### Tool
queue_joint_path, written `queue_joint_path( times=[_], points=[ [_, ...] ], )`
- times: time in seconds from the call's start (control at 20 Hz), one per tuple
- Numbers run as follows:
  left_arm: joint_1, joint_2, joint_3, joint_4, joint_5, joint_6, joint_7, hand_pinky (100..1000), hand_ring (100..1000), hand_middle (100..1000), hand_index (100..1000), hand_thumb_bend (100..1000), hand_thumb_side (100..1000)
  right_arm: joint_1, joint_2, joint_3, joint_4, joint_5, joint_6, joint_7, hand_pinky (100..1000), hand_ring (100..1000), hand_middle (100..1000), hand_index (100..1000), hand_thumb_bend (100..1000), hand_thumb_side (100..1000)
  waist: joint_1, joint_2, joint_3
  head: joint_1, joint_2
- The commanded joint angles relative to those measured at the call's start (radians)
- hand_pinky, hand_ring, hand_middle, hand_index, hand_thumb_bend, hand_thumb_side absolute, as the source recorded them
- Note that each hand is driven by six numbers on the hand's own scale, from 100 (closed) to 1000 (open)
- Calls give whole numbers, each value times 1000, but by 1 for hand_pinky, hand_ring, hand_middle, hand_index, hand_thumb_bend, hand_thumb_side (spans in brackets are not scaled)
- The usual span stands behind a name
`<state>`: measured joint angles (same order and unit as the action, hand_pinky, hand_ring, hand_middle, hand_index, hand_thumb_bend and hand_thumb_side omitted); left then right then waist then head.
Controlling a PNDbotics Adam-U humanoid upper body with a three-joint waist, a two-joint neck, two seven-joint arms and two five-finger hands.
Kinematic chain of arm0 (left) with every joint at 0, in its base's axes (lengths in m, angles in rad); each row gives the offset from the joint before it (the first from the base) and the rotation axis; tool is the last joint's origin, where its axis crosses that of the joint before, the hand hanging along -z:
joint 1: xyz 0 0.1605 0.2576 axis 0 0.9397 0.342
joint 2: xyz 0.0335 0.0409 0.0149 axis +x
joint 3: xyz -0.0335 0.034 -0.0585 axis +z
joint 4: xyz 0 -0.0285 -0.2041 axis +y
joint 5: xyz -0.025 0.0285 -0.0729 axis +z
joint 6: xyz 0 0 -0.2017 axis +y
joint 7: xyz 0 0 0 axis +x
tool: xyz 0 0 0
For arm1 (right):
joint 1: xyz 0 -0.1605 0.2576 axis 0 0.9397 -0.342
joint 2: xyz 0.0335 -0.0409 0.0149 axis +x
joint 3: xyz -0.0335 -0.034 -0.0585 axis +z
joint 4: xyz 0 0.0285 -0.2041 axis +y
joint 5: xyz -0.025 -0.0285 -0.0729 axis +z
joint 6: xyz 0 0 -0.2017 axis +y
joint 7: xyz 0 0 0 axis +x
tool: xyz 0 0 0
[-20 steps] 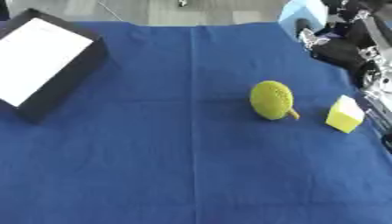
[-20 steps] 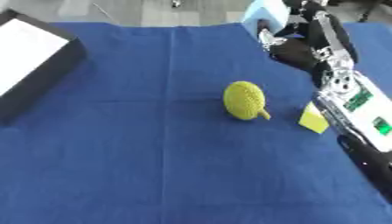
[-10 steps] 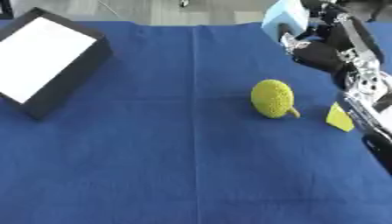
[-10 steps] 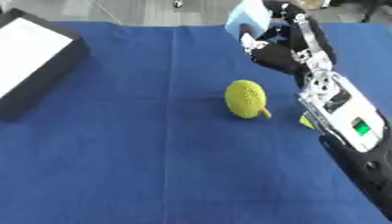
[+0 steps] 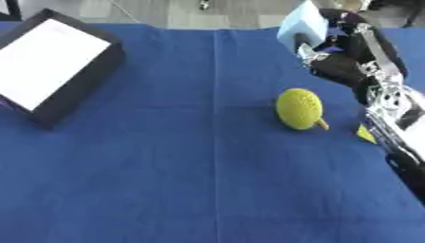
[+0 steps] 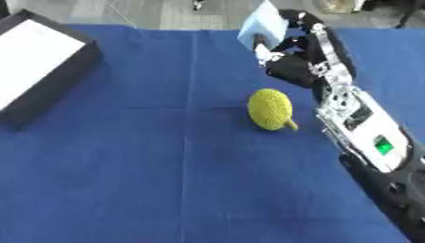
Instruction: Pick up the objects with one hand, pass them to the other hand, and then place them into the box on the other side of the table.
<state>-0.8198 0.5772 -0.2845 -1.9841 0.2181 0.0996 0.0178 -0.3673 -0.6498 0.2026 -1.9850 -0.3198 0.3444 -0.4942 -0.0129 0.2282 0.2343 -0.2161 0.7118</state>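
My right hand [image 6: 295, 61] is raised over the far right of the blue table, fingers curled round a light blue block [image 6: 264, 24]. Below it, a yellow-green knobbly fruit [image 5: 300, 107] with a short stem lies on the cloth. A small yellow block [image 5: 365, 135] peeks out from behind my right forearm [image 6: 365, 137]. The black box with a white inside [image 5: 51, 69] stands at the far left of the table. My left hand shows in neither view.
The blue cloth [image 5: 191, 180] covers the whole table, with a fold line running down its middle. Grey floor lies beyond the far edge.
My right hand has carried the light blue block leftward, over the table and closer to the fruit. The forearm now covers most of the yellow block.
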Motion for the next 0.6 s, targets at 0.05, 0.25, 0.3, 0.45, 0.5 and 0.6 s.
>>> queue_joint_path(
  times=[0.05, 0.25, 0.3, 0.45, 0.5, 0.6],
  points=[
    [-40, -8, -19, -16, -30, 30, -34, 724, 672, 711, 769, 100, 510, -18, 1, 10, -15, 10, 5, -4, 340, 512, 702, 579, 100, 100, 2, -25, 5, -1, 5],
    [-77, -34, -57, -16, -69, 86, -82, 728, 674, 713, 770, 100, 469, -24, 14, 25, -15, 23, 6, -4, 342, 513, 703, 579, 100, 100, 2, -28, 15, -3, 9],
    [-84, -39, -64, -16, -81, 100, -94, 728, 674, 714, 771, 100, 465, -24, 16, 27, -15, 26, 5, -5, 342, 514, 703, 579, 100, 100, 2, -29, 17, -3, 10],
    [-101, -56, -76, -16, -111, 143, -121, 729, 675, 714, 772, 100, 459, -24, 22, 33, -15, 38, 3, -9, 342, 514, 703, 580, 100, 100, 2, -31, 22, -4, 13],
    [-109, -60, -81, -16, -117, 153, -128, 734, 679, 719, 776, 100, 439, -24, 25, 35, -15, 40, 3, -10, 343, 514, 703, 579, 100, 100, 3, -32, 25, -3, 14],
    [-128, -71, -94, -16, -131, 174, -149, 737, 683, 722, 777, 100, 432, -22, 31, 41, -13, 46, 2, -14, 343, 514, 703, 579, 100, 100, 5, -33, 31, -3, 17]
  ],
)
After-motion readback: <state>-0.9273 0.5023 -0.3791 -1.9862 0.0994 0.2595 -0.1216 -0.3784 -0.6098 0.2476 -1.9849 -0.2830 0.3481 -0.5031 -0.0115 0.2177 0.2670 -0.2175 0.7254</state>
